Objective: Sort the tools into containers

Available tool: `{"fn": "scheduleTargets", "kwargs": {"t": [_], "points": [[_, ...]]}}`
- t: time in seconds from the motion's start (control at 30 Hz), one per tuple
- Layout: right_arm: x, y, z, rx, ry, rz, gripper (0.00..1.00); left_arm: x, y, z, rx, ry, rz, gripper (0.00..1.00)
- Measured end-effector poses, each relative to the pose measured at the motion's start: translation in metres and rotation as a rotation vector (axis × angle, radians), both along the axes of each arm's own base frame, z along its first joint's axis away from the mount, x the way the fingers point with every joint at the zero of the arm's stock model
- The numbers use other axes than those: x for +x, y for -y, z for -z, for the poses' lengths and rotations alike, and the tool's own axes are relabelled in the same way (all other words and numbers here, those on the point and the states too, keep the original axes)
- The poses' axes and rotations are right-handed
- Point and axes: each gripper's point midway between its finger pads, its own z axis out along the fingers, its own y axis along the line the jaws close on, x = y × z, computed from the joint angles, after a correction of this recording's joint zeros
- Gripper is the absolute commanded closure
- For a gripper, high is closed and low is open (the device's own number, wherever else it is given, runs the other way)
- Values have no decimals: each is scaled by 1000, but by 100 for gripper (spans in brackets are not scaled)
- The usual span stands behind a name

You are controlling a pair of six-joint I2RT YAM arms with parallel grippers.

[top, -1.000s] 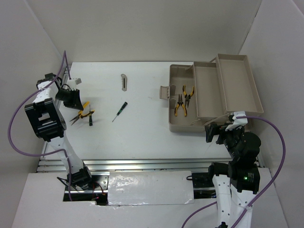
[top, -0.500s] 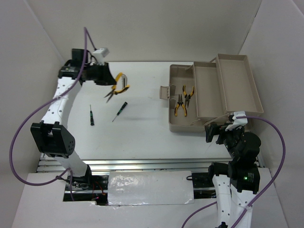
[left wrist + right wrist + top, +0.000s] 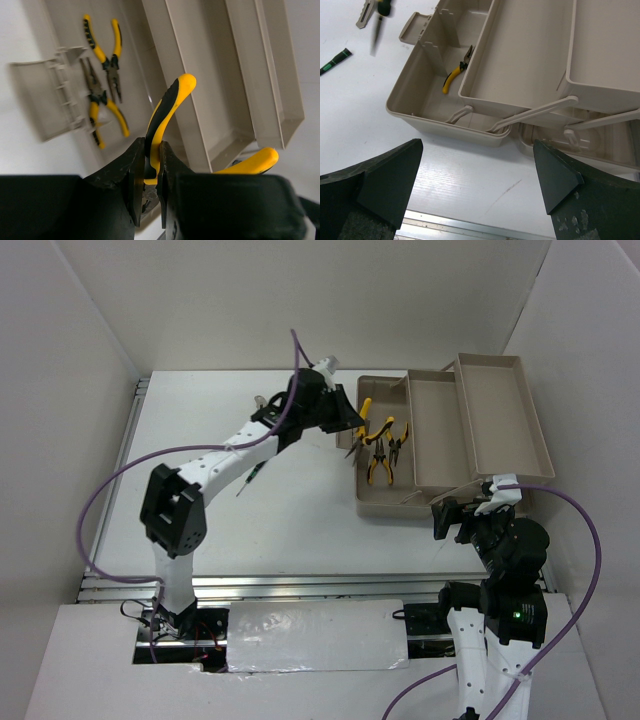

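Two stowed pliers (image 3: 378, 460), third pair (image 3: 162, 117) pinched in left gripper (image 3: 150, 165) over tub (image 3: 385, 508): next, lower and release; right gripper (image 3: 452, 520) gaping, idle.

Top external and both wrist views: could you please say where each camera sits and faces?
Top external: above and behind the robot, looking down on table, toolbox, left arm, right arm.
Left wrist: on left arm, facing the tub past left claw, shut on pliers.
Right wrist: on right arm, facing toolbox's near wall; open right claw frames it.
Shared: all see the tub's loose pliers.
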Motion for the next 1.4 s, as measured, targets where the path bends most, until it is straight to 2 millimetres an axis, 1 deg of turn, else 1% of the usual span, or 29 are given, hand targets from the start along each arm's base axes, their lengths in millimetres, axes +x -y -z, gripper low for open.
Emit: {"fn": "scheduleTargets", "kwargs": {"t": [0.07, 0.1, 0.17, 0.23, 0.33, 0.37, 0.4, 0.47, 0.5, 0.57, 0.67, 0.73, 0.77, 0.83, 0.87, 0.9, 0.93, 1.0, 1.03, 1.07, 1.1, 1.13, 1.17, 1.2, 1.23, 1.27, 1.3, 1.37, 1.4], "points": [[0, 1, 0, -1, 0, 3, 0, 9, 27, 19, -11, -24, 1, 99], [0, 1, 0, -1, 0, 4, 0, 12, 36, 27, -18, -34, -2, 96], [0, 1, 0, -1, -1, 7, 0, 15, 53, 41, -27, -56, 2, 95], [0, 1, 0, -1, 0, 7, 0, 17, 67, 48, -45, -66, 7, 88], [0, 1, 0, 0, 0, 8, 0, 22, 78, 51, -65, -61, 6, 83], [0, 1, 0, 0, -1, 8, 0, 24, 80, 52, -71, -61, 3, 77], [0, 1, 0, 1, -1, 10, 0, 25, 82, 52, -74, -58, 3, 63], [0, 2, 0, 1, -2, 11, 0, 27, 83, 53, -73, -55, -4, 53], [0, 2, 0, 1, -2, 11, 0, 28, 83, 52, -73, -51, -9, 38], [0, 2, 0, 1, -2, 11, 0, 31, 82, 47, -76, -35, -17, 27], [0, 2, 0, 0, -2, 12, 0, 38, 81, 37, -91, -5, -24, 27], [0, 2, 0, 0, -2, 12, 0, 43, 75, 32, -83, 20, -25, 35], [0, 2, 0, 0, -2, 12, 0, 44, 70, 30, -70, 32, -24, 42], [0, 2, 0, 0, -2, 12, 0, 48, 51, 23, -22, 55, -26, 48], [0, 2, 0, 0, -2, 12, 0, 51, 36, 17, 13, 74, -34, 51], [0, 2, 0, 0, -2, 12, 0, 54, 17, 7, 51, 98, -51, 51], [0, 2, 0, 0, -2, 11, 0, 58, -5, -5, 89, 125, -72, 53], [0, 2, 0, 0, -1, 11, 0, 64, -64, -35, 176, 199, -137, 55], [0, 1, 0, 0, 0, 9, 0, 63, -93, -47, 218, 232, -171, 55], [0, 1, 0, 1, 1, 8, 0, 60, -126, -56, 274, 262, -213, 53], [0, 1, 0, 1, 1, 6, 0, 56, -161, -61, 333, 281, -259, 52], [0, 1, 0, 1, 2, 5, 0, 51, -192, -62, 392, 296, -298, 48], [0, 0, 0, 2, 2, 3, 0, 44, -214, -58, 440, 300, -315, 47], [0, 0, 0, 2, 2, 1, 0, 35, -229, -48, 481, 289, -311, 46], [0, 0, 0, 3, 2, -1, 2, 26, -238, -34, 516, 271, -293, 45], [0, -1, 0, 3, 2, -3, 4, 20, -241, -23, 539, 252, -268, 44], [0, -1, 0, 4, 2, -7, 11, 8, -238, 0, 583, 219, -200, 45], [-1, -5, -1, 4, 3, -29, 23, -5, -222, 26, 612, 176, -96, 45], [-1, -9, -1, 8, 1, -53, 26, -13, -210, 37, 618, 158, -31, 45]]}}
